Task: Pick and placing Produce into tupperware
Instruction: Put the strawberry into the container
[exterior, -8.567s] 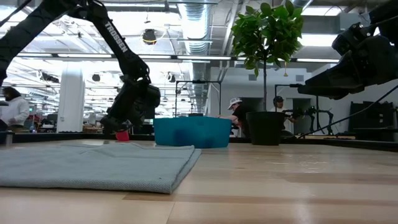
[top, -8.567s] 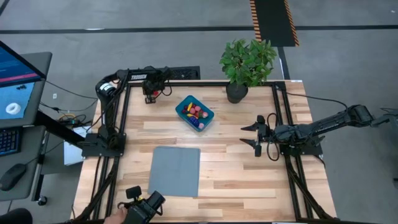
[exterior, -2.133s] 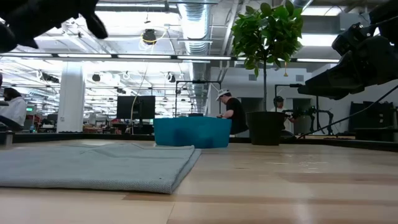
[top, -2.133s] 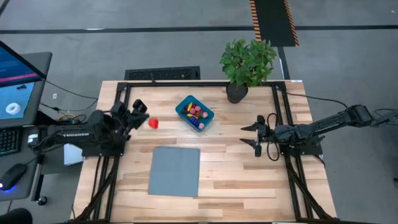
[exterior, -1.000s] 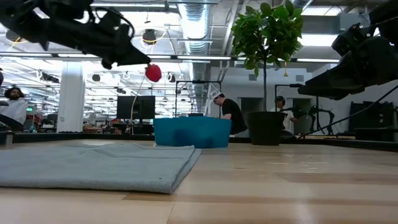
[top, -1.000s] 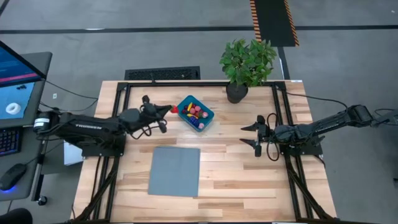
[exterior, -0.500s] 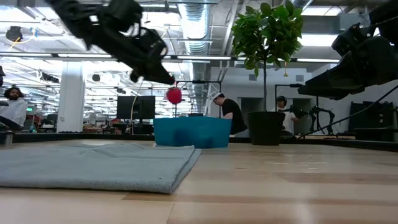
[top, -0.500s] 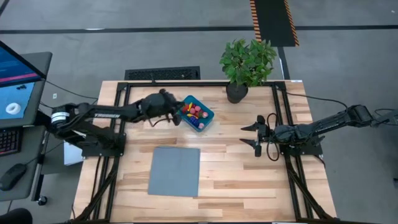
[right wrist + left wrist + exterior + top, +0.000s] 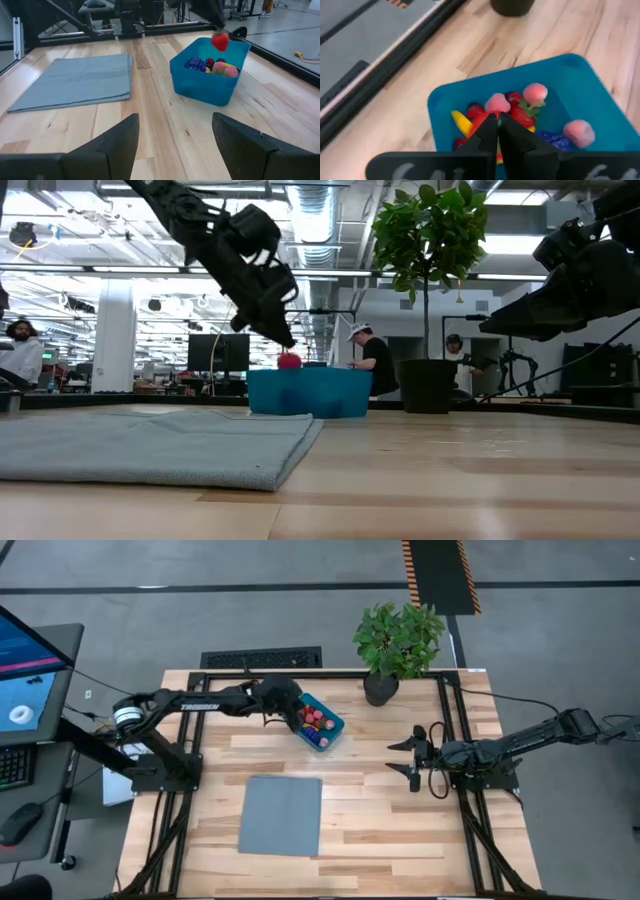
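From above, my left gripper (image 9: 296, 716) is now reaching over the left end of the small teal-blue plastic tupperware (image 9: 334, 730), having swung in from the table's left side; my right gripper (image 9: 414, 759) is waiting open, well to the right. At table level, the small red toy produce piece (image 9: 289, 360) is hanging just above the rim. My left wrist camera is showing my fingers (image 9: 485, 137) pinched shut over the produce pile (image 9: 520, 107). From my right wrist, the red piece is hovering above the container, so release is next, I judge.

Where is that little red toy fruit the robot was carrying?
The small red toy fruit hangs from the left claw just above the teal plastic container's left rim, at the table's far side, near the potted plant.
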You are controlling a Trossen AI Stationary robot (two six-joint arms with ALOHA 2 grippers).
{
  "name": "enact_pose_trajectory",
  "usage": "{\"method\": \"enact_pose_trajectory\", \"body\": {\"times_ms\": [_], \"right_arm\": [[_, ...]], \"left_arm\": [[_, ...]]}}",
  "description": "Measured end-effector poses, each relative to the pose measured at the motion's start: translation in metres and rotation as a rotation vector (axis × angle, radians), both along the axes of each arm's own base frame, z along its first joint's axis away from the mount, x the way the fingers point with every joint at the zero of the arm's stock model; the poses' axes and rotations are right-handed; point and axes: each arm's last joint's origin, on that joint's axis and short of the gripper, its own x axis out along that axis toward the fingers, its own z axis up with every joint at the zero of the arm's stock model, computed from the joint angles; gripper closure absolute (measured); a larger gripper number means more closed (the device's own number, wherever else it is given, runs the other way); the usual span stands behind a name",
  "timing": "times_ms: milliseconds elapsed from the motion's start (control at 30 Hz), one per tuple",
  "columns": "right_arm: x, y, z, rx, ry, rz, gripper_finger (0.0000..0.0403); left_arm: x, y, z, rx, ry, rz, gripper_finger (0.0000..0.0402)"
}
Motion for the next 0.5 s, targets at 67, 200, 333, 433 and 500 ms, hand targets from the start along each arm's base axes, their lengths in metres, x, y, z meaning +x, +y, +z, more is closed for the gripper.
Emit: {"method": "enact_pose_trajectory", "body": {"times_ms": [67,200,333,433,500], "right_arm": [[0.0000,0.0000,0.0000,0.000,0.000,0.000,0.0129],[0.0000,0.0000,0.0000,0.000,0.000,-0.001,0.0129],[0.0000,0.0000,-0.0001,0.000,0.001,0.000,0.0129],[-0.0001,0.0000,-0.0002,-0.001,0.002,0.000,0.0129],[-0.0001,-0.0001,-0.0004,-0.001,0.004,-0.001,0.0129]], "left_arm": [[0.0027,0.0007,-0.0051,-0.013,0.027,-0.005,0.0401],[0.0052,0.0012,-0.0074,-0.018,0.028,-0.013,0.0401],[0.0051,0.0022,-0.0070,-0.022,0.022,0.012,0.0401],[0.0056,0.0027,-0.0062,-0.017,0.013,0.013,0.0393],[0.0057,0.0027,-0.0061,-0.016,0.012,0.013,0.0382]]}}
